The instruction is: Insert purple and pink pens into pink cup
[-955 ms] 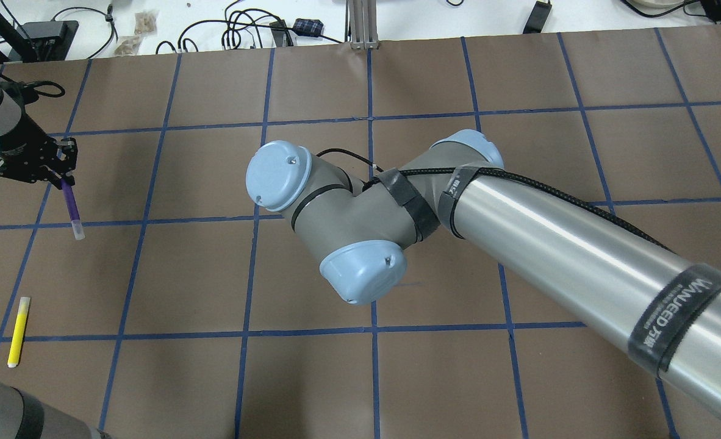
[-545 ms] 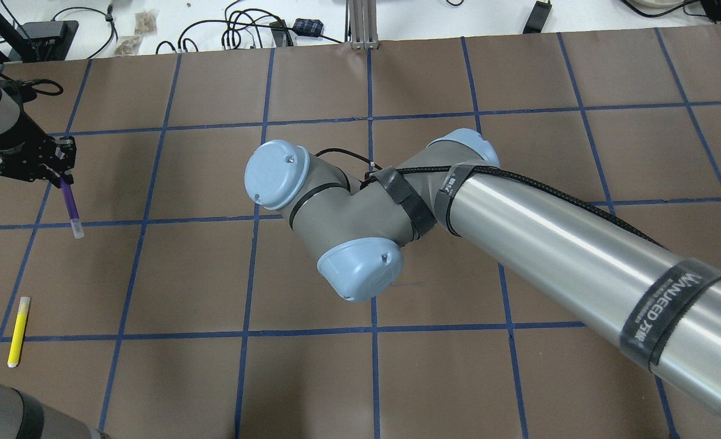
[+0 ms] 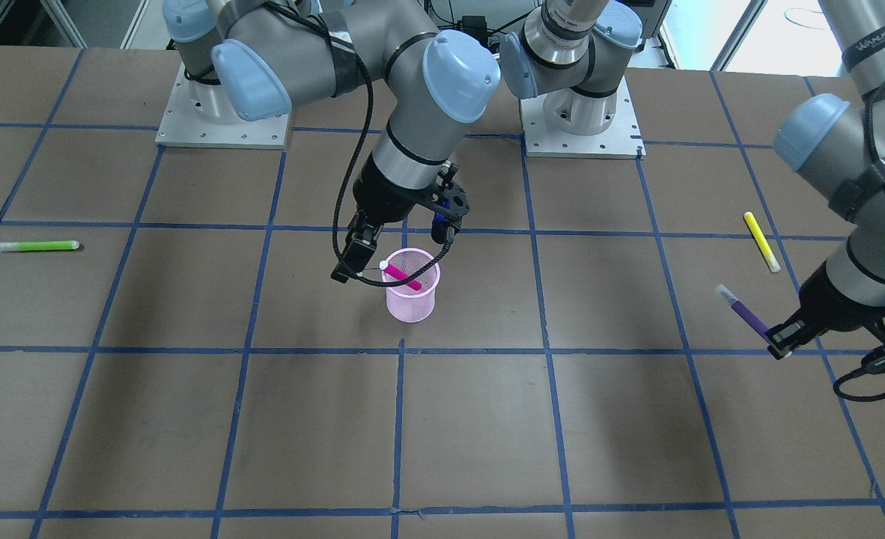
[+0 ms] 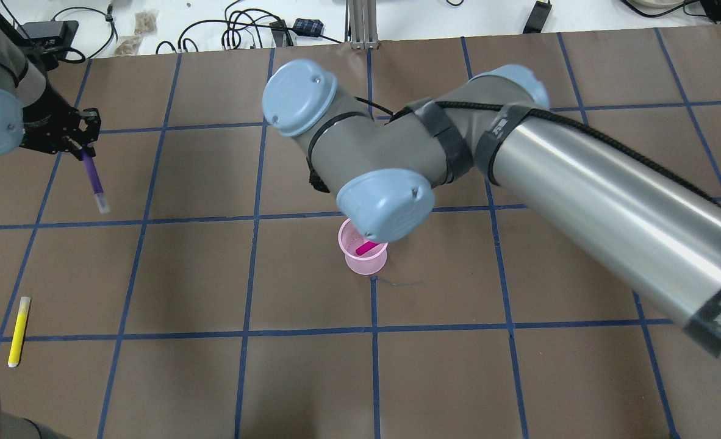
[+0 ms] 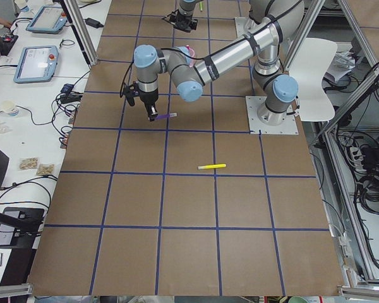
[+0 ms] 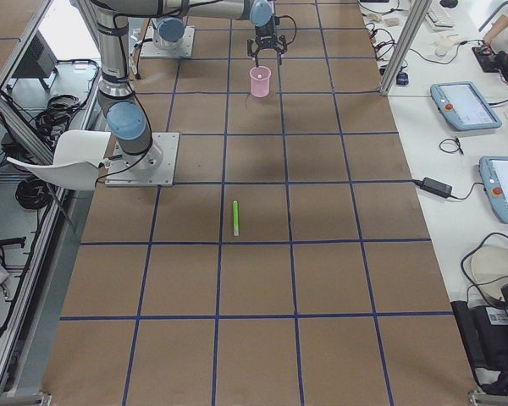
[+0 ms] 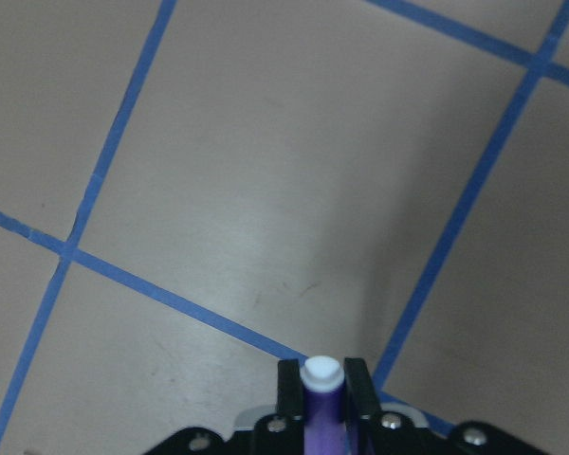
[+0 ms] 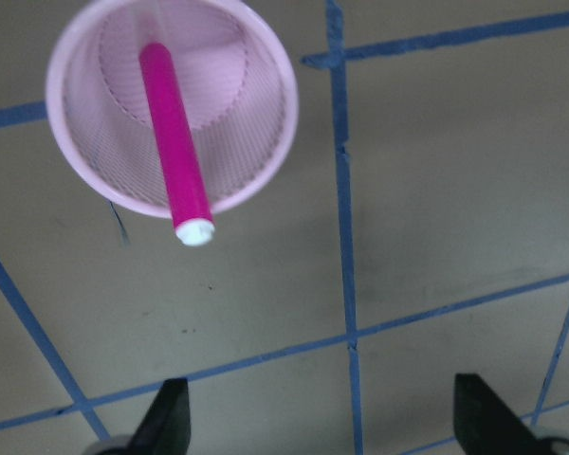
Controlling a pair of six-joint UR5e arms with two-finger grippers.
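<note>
Brown paper over the counter [image 3: 188, 419], blue tape [image 3: 397, 419] in a grid. Saw the right pincer [image 8: 324, 422] spread wide just above the pink cup [image 3: 411, 299], upright near mid-counter. Saw the left pincer [image 7: 322, 393] pinching the purple pen [image 3: 746, 314], tilted, well apart from the cup. Found the pink pen [image 3: 403, 277] leaning inside the cup, white end past the rim. Noted a yellow pen [image 3: 761, 241] and green pen [image 3: 37, 245] lying flat.

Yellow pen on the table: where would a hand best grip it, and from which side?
Mid-barrel of the yellow pen, from straight above, closing across its width: it lies flat on the table, long and thin, with nothing close beside it.
</note>
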